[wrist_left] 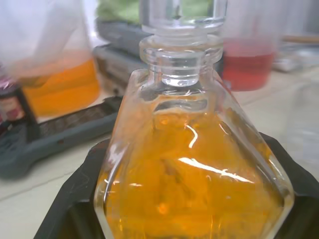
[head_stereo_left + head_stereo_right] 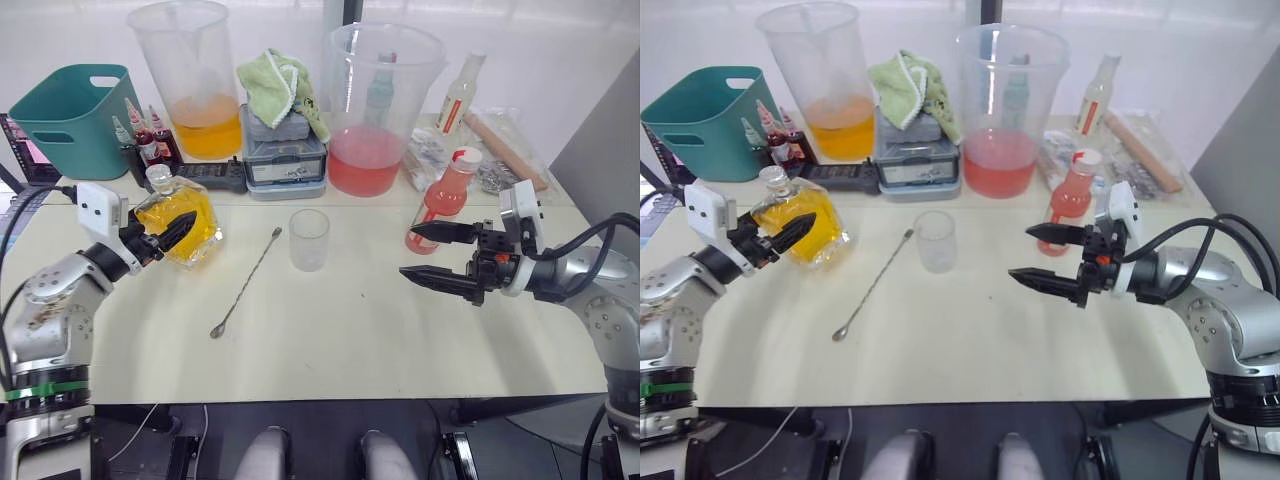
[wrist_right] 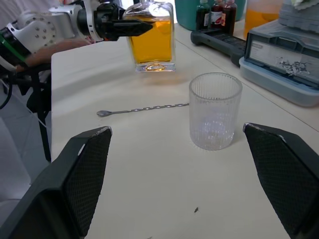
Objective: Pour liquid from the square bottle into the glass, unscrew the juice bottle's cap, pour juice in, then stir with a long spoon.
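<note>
A pale cream table stands before a white wall, with clutter along its far edge. The glass stands upright and empty near the middle of the table, and serves as landmark here.

To the robot's left of the glass, the long spoon lies flat on the table. Its long axis runs diagonally: the upper end of the stem points toward the glass and the far edge, and the small bowl lies at the near end, pointing toward the robot's left. It touches neither the glass nor the bottle.

Further left of the glass is the square bottle, holding yellow-orange liquid with a clear stopper in its neck. It is upright, neck up. The left gripper is closed around its body, a black finger on either flat side; the left wrist view shows the bottle wedged between them.

To the right of the glass, the juice bottle stands on the table with its pink-red liquid, neck up and leaning slightly right, the cap on top. The right gripper hovers just in front of it, fingers spread wide and holding nothing, tips pointing toward the glass.

Behind the glass sit grey storage boxes with a green cloth, two large beakers, and a teal basket.
</note>
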Robot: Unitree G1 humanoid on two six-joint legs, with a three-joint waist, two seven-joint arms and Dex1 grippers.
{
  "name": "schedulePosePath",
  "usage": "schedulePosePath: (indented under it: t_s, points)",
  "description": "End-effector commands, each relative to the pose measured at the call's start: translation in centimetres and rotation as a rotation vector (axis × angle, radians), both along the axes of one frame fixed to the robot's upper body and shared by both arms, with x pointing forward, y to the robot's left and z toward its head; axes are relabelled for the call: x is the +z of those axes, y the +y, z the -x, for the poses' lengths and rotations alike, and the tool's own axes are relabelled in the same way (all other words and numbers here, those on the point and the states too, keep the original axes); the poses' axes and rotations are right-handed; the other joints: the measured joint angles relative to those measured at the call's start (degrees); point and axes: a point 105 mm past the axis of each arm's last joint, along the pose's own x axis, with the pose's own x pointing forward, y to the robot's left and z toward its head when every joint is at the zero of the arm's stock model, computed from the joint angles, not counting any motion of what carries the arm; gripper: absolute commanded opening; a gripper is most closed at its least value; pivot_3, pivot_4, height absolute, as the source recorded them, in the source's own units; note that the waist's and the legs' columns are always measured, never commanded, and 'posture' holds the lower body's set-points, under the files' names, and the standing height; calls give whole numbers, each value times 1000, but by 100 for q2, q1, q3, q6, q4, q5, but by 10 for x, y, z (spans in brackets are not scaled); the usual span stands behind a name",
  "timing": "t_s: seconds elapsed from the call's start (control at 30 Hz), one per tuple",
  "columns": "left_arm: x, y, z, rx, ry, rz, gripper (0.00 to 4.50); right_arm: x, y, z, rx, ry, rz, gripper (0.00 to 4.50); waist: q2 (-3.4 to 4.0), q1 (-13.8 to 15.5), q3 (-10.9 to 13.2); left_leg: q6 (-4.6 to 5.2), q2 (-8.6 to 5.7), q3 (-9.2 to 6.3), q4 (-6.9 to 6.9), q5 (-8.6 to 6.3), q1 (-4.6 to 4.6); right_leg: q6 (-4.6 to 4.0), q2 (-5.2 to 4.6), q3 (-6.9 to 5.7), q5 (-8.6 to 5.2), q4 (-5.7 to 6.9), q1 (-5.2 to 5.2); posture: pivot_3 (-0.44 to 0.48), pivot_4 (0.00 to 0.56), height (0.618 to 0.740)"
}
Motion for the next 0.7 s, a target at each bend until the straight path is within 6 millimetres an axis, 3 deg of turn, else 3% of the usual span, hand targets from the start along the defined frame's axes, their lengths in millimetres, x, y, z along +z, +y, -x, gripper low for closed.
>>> schedulePosePath:
  t_s: [0.03,0.3,0.53,0.7]
  points:
    - [29,-51,32,-329,-56,-64,2823,7,1,4,21,-33,6,4500,0,17,0,0,-1,0,0,0,0,0,-1,0,0,1,0,0,150,740]
    - [14,-129,54,-749,18,-103,2823,9,-5,20,-26,-33,13,4500,0,28,0,1,6,3,6,1,0,0,9,0,0,20,-5,0,150,740]
    - [10,-176,26,-869,-60,-58,2823,15,-23,47,-194,-66,35,4500,1,67,0,3,0,10,39,2,3,1,12,1,0,35,8,0,150,740]
    - [-2,-188,22,-946,-49,-69,2823,10,-26,63,-272,-57,24,4500,1,9,0,16,2,10,60,-6,13,2,24,0,-1,27,37,0,150,740]
